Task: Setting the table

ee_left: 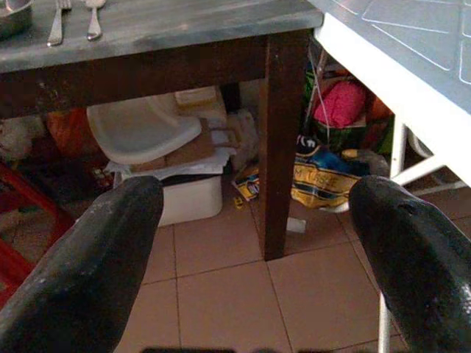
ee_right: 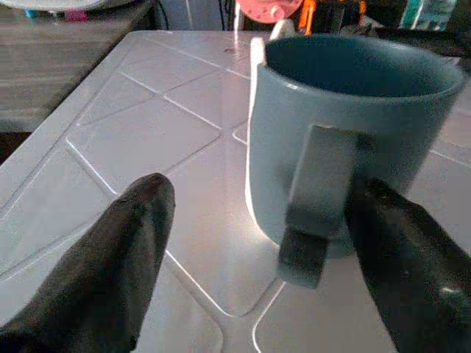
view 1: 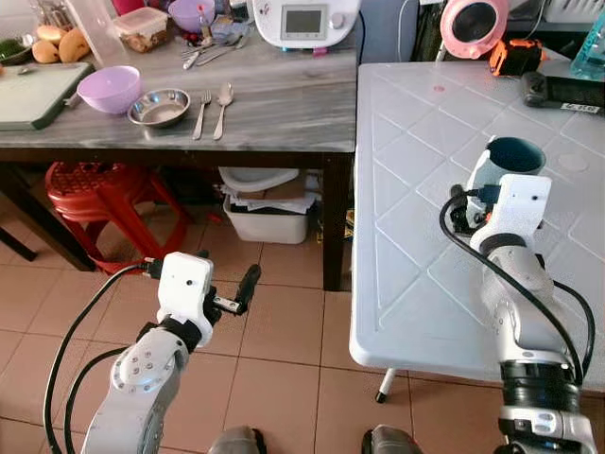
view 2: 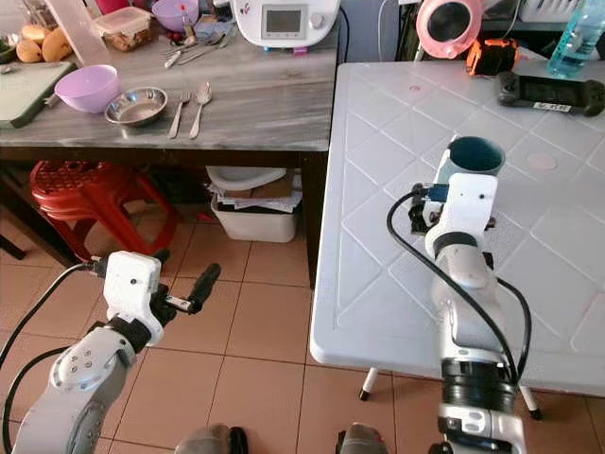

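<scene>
A blue-grey mug (ee_right: pixel 346 140) stands upright on the white plastic table (view 1: pixel 416 142), its handle turned toward my right gripper (ee_right: pixel 261 202). That gripper is open and sits just short of the mug (view 1: pixel 510 156), one finger to each side of the handle, touching nothing. My left gripper (view 1: pixel 232 284) is open and empty, held low over the tiled floor beside the wooden table's leg (ee_left: pixel 283 140). On the grey wooden table (view 1: pixel 284 104) lie a purple bowl (view 1: pixel 109 87), a steel bowl (view 1: pixel 159 107), a fork (view 1: pixel 202 112) and a spoon (view 1: pixel 222 109).
A red stool (view 1: pixel 95 189) and a white bin (view 1: pixel 265 213) stand under the wooden table. At the white table's far edge are a pink round object (view 1: pixel 473 24), an orange-black item (view 1: pixel 515 55) and a black device (view 1: pixel 562 90). Bags lie under the white table (ee_left: pixel 331 176).
</scene>
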Motion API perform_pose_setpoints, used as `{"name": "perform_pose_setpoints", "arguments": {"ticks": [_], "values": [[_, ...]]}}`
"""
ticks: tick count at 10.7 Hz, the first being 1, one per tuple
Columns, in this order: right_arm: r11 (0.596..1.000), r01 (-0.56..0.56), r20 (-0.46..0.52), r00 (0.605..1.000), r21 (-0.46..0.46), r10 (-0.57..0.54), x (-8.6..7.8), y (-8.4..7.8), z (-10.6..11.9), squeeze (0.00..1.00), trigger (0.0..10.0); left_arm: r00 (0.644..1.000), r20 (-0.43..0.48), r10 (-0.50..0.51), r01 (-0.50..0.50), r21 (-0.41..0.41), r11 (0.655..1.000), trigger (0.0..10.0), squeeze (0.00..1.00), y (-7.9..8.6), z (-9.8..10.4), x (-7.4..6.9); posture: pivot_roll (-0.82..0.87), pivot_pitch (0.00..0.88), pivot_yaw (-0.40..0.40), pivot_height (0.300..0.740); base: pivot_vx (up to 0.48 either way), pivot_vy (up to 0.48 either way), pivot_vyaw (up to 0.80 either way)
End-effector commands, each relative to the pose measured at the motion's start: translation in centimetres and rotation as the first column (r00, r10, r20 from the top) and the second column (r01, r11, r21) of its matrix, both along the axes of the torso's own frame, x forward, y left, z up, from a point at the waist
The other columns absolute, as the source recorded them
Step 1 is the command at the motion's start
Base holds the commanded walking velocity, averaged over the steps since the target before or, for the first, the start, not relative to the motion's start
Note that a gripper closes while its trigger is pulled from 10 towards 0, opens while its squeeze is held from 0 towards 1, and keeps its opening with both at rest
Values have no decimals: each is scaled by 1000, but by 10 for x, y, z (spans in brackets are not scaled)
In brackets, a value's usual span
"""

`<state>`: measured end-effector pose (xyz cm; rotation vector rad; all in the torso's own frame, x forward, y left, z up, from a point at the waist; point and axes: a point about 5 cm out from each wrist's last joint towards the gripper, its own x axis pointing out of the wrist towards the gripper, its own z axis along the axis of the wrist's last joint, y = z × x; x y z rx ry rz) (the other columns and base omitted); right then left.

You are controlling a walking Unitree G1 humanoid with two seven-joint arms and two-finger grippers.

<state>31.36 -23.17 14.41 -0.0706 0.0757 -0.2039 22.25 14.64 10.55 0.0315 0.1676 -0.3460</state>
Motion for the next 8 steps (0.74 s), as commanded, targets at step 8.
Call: {"name": "perform_pose_setpoints", "arguments": {"ticks": [8], "values": [[1000,22,32,999,10,-22,10,-12,7,0,0,1000,11,-16,15,13,1000,10000,0,2,5,3,67,87,96,740,0,0,0]]}}
